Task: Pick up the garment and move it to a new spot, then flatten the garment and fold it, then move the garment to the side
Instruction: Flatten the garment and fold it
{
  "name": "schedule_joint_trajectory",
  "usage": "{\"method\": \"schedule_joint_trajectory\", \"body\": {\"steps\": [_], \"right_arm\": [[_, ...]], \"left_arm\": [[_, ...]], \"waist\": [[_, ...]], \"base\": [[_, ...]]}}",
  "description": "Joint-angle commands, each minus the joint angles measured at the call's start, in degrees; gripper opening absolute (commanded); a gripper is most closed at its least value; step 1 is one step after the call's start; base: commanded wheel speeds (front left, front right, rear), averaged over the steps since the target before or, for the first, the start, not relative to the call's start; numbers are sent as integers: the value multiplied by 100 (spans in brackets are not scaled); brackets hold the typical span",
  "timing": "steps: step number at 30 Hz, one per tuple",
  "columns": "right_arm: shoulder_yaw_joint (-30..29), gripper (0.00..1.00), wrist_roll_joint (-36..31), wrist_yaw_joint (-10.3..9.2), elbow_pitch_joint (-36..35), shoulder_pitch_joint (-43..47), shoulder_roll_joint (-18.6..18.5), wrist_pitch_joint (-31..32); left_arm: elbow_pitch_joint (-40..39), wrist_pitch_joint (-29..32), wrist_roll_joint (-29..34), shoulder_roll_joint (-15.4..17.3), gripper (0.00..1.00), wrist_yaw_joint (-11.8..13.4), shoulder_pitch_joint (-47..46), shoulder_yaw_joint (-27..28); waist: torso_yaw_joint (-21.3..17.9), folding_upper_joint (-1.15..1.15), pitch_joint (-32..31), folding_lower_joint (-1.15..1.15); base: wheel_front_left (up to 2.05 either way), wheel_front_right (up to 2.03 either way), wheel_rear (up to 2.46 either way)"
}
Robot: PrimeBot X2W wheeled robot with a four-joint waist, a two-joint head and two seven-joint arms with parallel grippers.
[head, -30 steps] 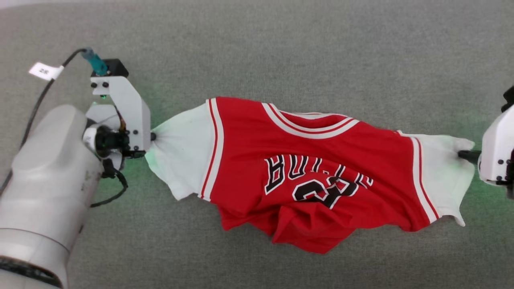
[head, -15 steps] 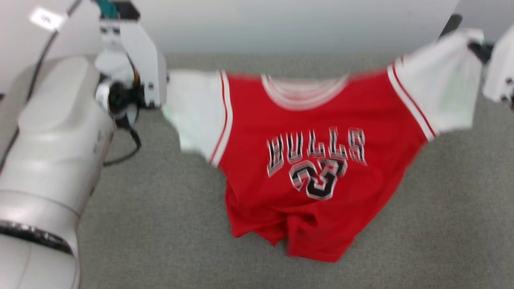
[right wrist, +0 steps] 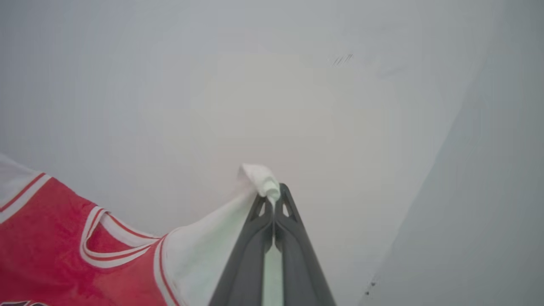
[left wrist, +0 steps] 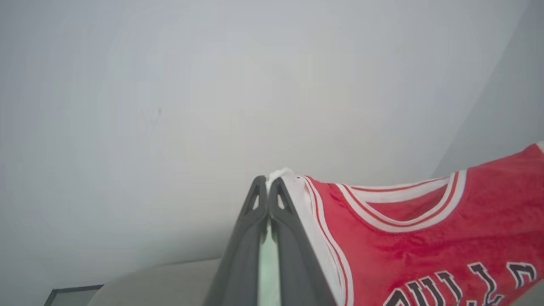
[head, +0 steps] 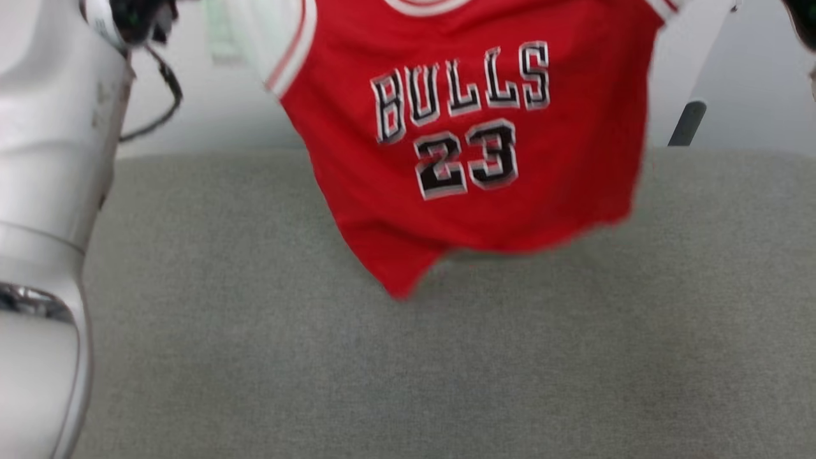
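Step in hand: the lift and carry. Large red jersey shirt with white short sleeves (head: 472, 159) hangs at upper centre of the head view, its hem low over the grey cloth-covered surface (head: 408, 370). Left end effector (left wrist: 267, 183) is clamped on one sleeve, right end effector (right wrist: 275, 194) on the other. Next, probably: carry across and lower hem-first, arms spread. A second ago the shirt lay crumpled on the surface; the camera has tilted since.

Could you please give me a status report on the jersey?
Left end effector shut on one sleeve, right end effector shut on the other. Red jersey shirt with white short sleeves hanging spread between them, above grey fabric surface. No obstruction seen.
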Motion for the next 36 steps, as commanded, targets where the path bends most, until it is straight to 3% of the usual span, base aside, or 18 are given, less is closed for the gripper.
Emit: {"method": "schedule_joint_trajectory", "body": {"steps": [1,9,13,21,27,31,34,36], "right_arm": [[57,0,-30,-4,176,-115,94,-112],[466,0,196,-4,1180,-645,437,-458],[643,0,335,-4,1423,-851,430,-600],[819,0,455,-4,1614,-1493,270,-955],[709,0,67,-4,1847,-2093,143,-1754],[480,0,-573,-4,2090,-2592,2,-2459],[131,0,-1237,-4,1913,-2938,-154,-2635],[-194,0,-1750,-4,1440,-3103,-213,-2644]], "left_arm": [[42,-97,0,-11,0,32,-140,30],[416,-516,58,-146,0,-50,-543,20],[555,-595,84,-186,0,-105,-707,-12],[569,-820,277,-92,0,-179,-1309,-146],[470,-1450,468,-118,0,-82,-1834,-194],[350,-2161,585,-243,0,-6,-2324,-168],[283,-2691,617,-344,0,11,-2792,-87],[245,-2943,568,-440,0,-7,-3142,4]], "waist": [[-15,0,-135,0],[-28,0,-276,0],[-49,0,-125,0],[-131,0,1091,0],[-162,0,2017,0],[-77,0,2710,0],[39,0,3155,0],[121,0,3487,0]], "base": [[0,0,0],[0,0,0],[0,0,0],[0,0,0],[0,0,0],[0,0,0],[0,0,0],[0,0,0]]}}
